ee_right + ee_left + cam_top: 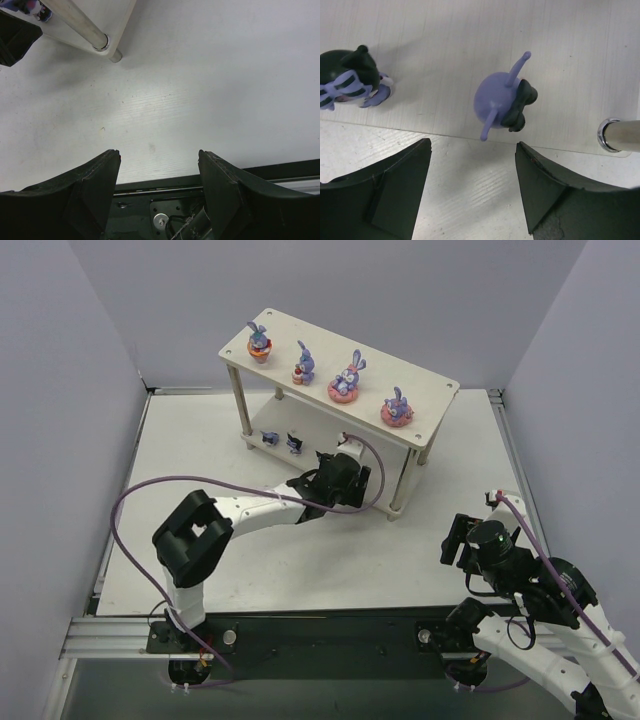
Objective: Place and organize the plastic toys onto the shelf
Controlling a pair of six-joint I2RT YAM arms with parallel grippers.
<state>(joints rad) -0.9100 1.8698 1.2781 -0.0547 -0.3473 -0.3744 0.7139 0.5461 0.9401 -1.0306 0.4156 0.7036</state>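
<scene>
Your left two-finger claw is standing open and gripping nothing, its dark jaws hanging just short of the front edge of the lower board of the pale whitewashed wooden two-tier shelf. Just beyond the gap, a small mostly lilac plastic figure is resting on that board, free of both jaws, so it looks already placed. Further left, a second, dark striped figure is sitting on the same board, well apart, which suggests you are building a row. A thin round shelf leg is crossing on the right, so be minding it when backing out. Above, four purple long-eared rabbit toys are lining the top tier. Your right claw is idling open over the white table.
</scene>
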